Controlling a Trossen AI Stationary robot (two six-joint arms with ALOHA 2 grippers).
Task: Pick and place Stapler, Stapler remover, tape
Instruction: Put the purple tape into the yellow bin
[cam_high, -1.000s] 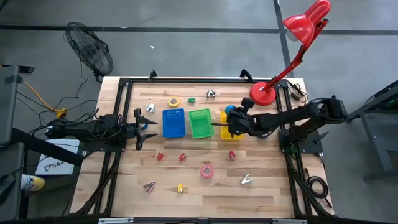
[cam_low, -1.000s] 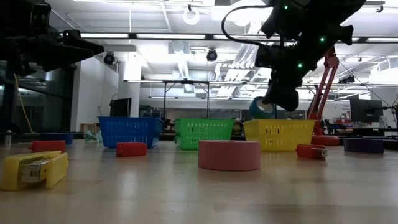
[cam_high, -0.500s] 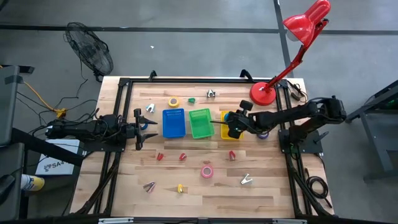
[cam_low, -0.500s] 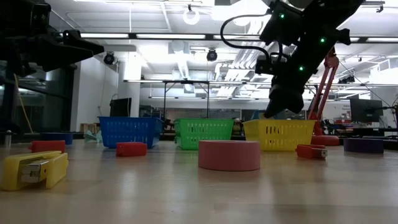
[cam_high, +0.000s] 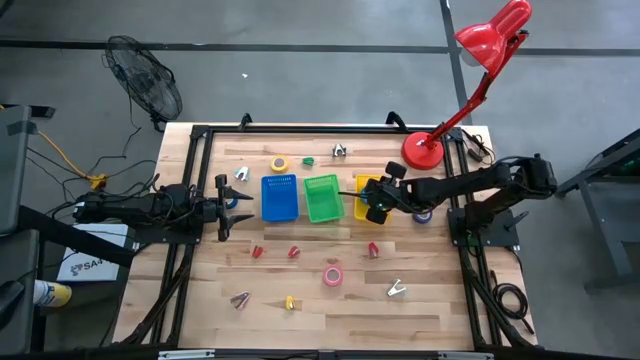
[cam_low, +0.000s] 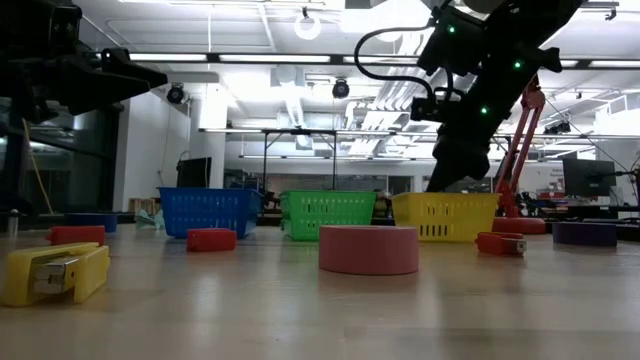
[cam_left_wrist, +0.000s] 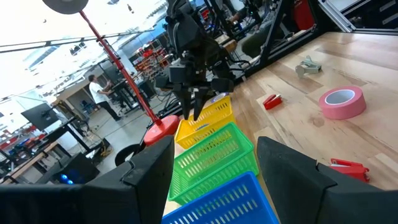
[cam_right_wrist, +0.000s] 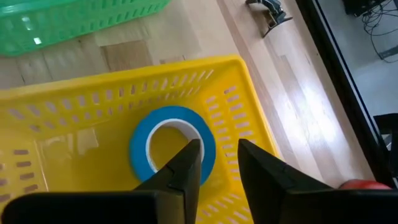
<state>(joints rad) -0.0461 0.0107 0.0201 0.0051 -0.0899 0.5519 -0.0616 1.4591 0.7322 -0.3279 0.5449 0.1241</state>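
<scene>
Wooden table (cam_high: 330, 310), blue tape (cam_right_wrist: 172, 146) inside yellow bin (cam_right_wrist: 249, 93)

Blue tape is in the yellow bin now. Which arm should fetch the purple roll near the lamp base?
Right. The right gripper hangs over the yellow bin, just beside the purple tape roll on that side of the table. The left gripper waits at the left edge, beyond the blue bin and green bin.

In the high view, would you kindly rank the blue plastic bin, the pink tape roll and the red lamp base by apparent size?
1. Blue plastic bin, largest.
2. Red lamp base, a round disc, clearly smaller.
3. Pink tape roll, smallest.
</scene>
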